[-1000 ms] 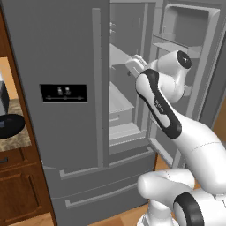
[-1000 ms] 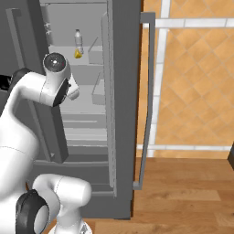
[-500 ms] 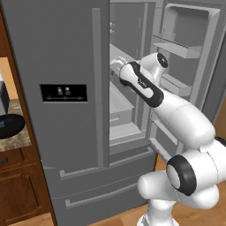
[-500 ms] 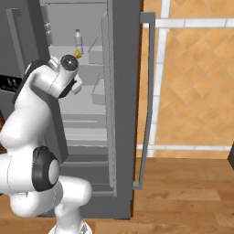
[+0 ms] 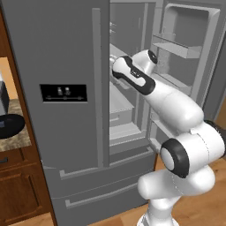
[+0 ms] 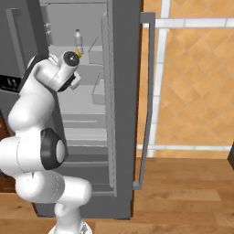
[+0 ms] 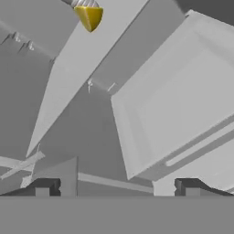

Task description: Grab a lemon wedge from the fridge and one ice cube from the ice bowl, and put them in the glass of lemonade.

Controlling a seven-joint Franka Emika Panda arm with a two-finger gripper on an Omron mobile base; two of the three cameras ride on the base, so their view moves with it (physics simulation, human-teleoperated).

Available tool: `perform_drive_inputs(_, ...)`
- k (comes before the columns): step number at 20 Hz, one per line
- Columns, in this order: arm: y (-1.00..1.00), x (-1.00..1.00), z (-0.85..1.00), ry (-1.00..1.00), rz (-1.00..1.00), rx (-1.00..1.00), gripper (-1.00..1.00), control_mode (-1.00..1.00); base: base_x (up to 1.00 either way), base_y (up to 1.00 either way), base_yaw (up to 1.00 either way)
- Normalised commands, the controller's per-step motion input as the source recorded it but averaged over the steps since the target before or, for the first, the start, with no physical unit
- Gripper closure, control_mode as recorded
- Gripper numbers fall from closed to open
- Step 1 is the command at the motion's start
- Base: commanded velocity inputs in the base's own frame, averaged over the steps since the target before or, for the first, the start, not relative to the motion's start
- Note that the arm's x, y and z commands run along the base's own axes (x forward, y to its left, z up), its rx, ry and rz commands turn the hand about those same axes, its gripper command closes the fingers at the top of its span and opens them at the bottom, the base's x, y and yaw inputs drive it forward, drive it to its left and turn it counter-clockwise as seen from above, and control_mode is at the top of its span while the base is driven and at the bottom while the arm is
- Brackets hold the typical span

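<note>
The fridge (image 5: 66, 53) stands with its right door (image 5: 190, 48) swung open, and my arm reaches inside at upper-shelf height. The lemon wedge (image 7: 89, 17) is small and bright yellow. It lies on a grey shelf next to the base of a clear water bottle (image 6: 78, 40), ahead of my gripper (image 7: 116, 187) and well apart from it. From the right the lemon wedge (image 6: 78, 53) peeks out just past my wrist. Both fingertips (image 7: 43, 186) stand wide apart with nothing between them, so the gripper is open. The black ice bowl (image 5: 9, 125) sits on the counter at far left. The glass of lemonade is out of view.
A grey bin (image 7: 183, 91) sits on the inside of the open right door. The open door's shelves (image 5: 176, 48) flank my arm on the right. The left door with its black dispenser panel (image 5: 64, 92) is closed. Two drawers (image 5: 97, 185) sit below.
My arm has swung left and deeper into the fridge, bringing the hand up toward the shelf with the bottle and the lemon wedge. The base views have not shifted.
</note>
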Motion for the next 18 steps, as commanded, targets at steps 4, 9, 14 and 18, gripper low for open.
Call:
perform_drive_inputs(4, 0.43, -0.3, 0.0, 0.05, 0.3, 0.0, -1.0, -1.0, 0.0, 0.0, 0.0)
perform_drive_inputs(9, 0.5, -0.55, 0.03, 0.13, 0.42, 0.0, -1.0, -1.0, 0.0, 0.0, 0.0)
perform_drive_inputs(14, 0.82, -1.0, 0.04, 0.04, 0.49, -0.03, -1.0, -1.0, 0.0, 0.0, 0.0)
perform_drive_inputs(18, 0.92, -1.0, 0.01, 0.01, 0.48, -0.05, -1.0, -1.0, 0.0, 0.0, 0.0)
